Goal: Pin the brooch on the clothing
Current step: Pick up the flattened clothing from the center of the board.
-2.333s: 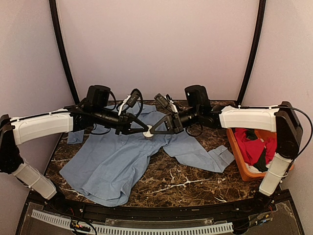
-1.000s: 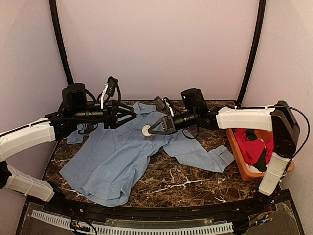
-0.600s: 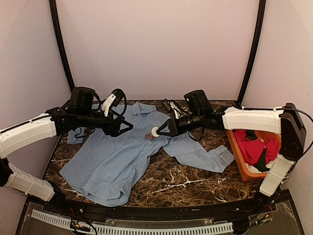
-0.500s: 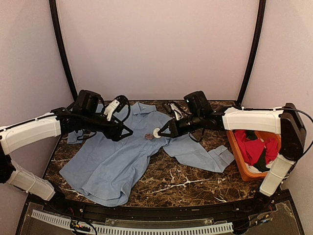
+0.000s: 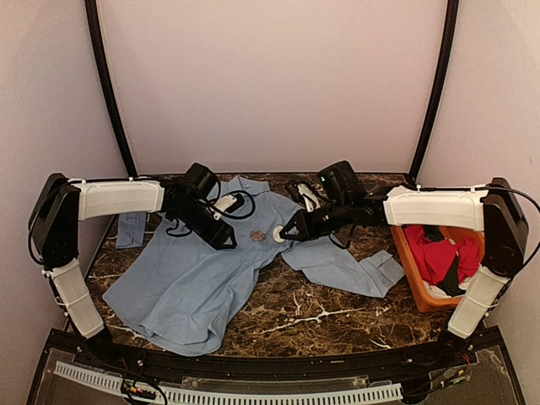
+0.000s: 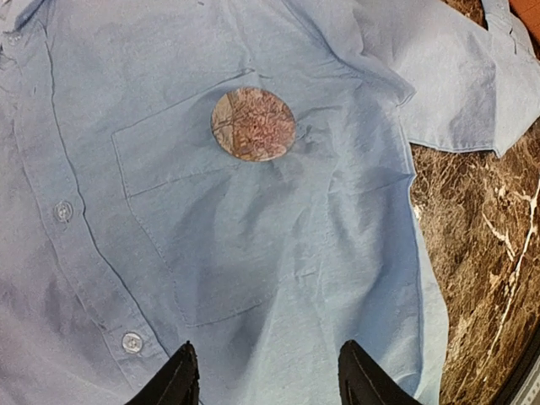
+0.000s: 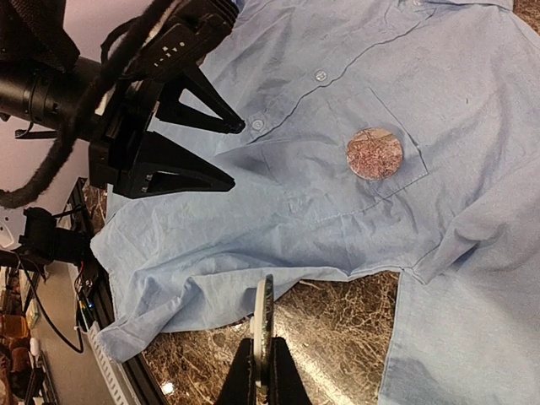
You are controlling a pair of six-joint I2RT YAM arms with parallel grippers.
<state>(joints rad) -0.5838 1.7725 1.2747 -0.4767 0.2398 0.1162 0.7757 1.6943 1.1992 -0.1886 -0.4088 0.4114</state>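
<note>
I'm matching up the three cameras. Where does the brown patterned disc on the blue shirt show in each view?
Top external: brown disc at centre, on the shirt.
Left wrist: upper middle.
Right wrist: right of centre, upper half.
Shared landmark: left claw, at the bottom edge of its own view, upper left in the right wrist's.

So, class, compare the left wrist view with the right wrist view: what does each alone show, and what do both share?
Left wrist only: a sleeve cuff at top right. Right wrist only: the left gripper seen whole, open above the blue shirt, and the right gripper shut on a thin white disc. Both: the shirt, the round brooch on its chest pocket, buttons, the marble table.
</note>
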